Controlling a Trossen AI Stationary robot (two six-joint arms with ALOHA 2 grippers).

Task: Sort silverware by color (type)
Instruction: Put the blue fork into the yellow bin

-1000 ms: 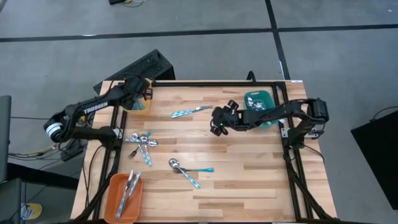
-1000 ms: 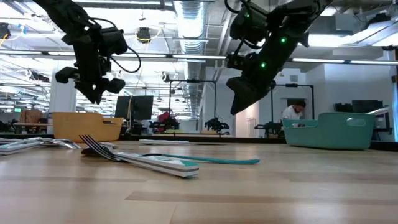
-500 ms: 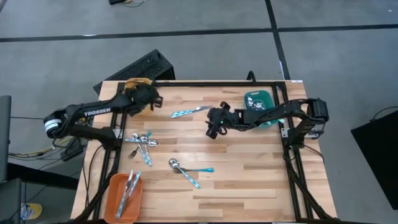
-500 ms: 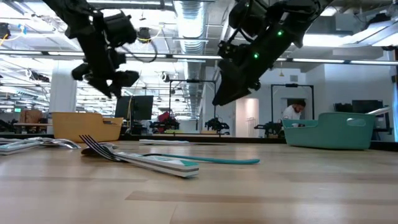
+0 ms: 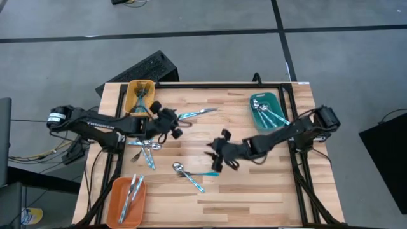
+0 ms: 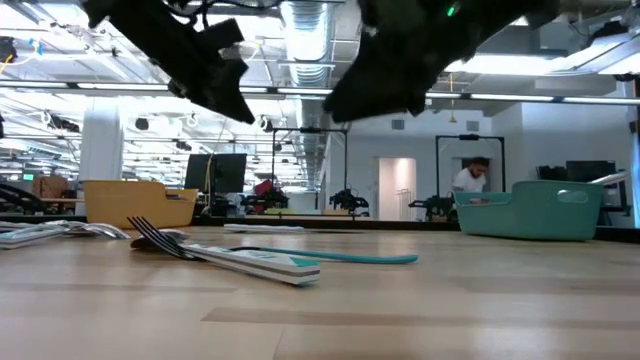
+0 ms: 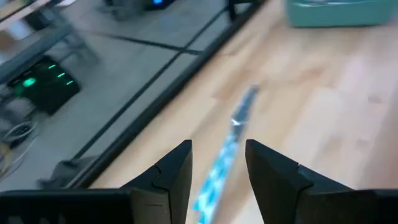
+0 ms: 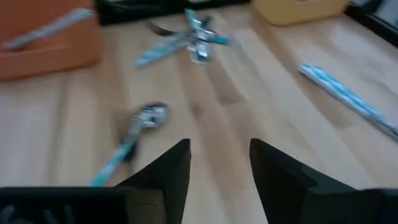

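The silverware is lying scattered over the wooden table (image 5: 254,184). A knife (image 5: 194,114) is resting toward twelve o'clock of the table's middle, a small heap (image 5: 145,145) is sitting at nine o'clock, and a crossed spoon and fork (image 5: 193,173) are lying toward six o'clock. More pieces are lying in the orange tray (image 5: 118,210) at seven o'clock, the yellow tray (image 5: 131,92) at eleven and the teal tray (image 5: 256,99) at two. The left gripper (image 5: 173,124) is hovering just beside the knife's handle end, fingers (image 7: 175,169) apart and holding nothing. The right gripper (image 5: 216,156) is hanging over the middle, close to the spoon, fingers (image 8: 171,169) spread and empty.
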